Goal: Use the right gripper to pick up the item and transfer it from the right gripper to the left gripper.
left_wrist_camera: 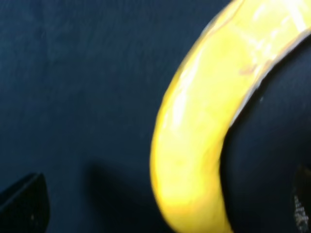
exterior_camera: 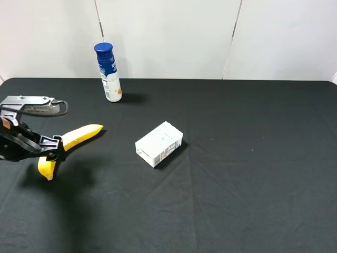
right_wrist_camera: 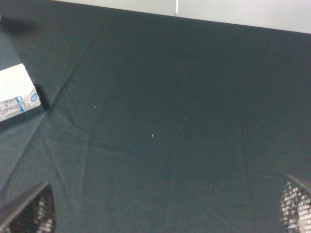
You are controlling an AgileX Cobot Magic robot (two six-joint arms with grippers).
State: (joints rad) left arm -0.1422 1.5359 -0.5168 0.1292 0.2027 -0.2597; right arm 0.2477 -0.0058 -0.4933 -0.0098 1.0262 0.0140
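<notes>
Where the overhead camera looks down at the near left edge of my workspace, I see the left gripper [exterior_camera: 52, 149], black pincer fingers on a bulky black arm with a silver bracket, open around the curved ripe yellow banana [exterior_camera: 73, 139]. The fruit lies on the cloth, one end below the fingers and the other slanting up and to the right, with its shadow on the fabric beneath. My left wrist feed is filled by the same banana [left_wrist_camera: 204, 131], blurred and very close, over dark cloth.

The right gripper [right_wrist_camera: 165, 213] shows only in its own wrist feed, as two dark fingertips [right_wrist_camera: 30, 213] at opposite edges of that picture, set wide apart with nothing between them but bare cloth.

The surface is a table draped in black cloth [exterior_camera: 247, 184], lightly creased. Near its middle lies a white rectangular carton [exterior_camera: 159, 143] on its side, turned at an angle, well apart from the banana; a corner of the carton [right_wrist_camera: 17, 93] also shows in my right wrist feed. Farther back stands an upright white bottle with a blue cap [exterior_camera: 108, 72]. Behind the table's far edge rise plain white wall panels [exterior_camera: 168, 37] with thin vertical seams.
</notes>
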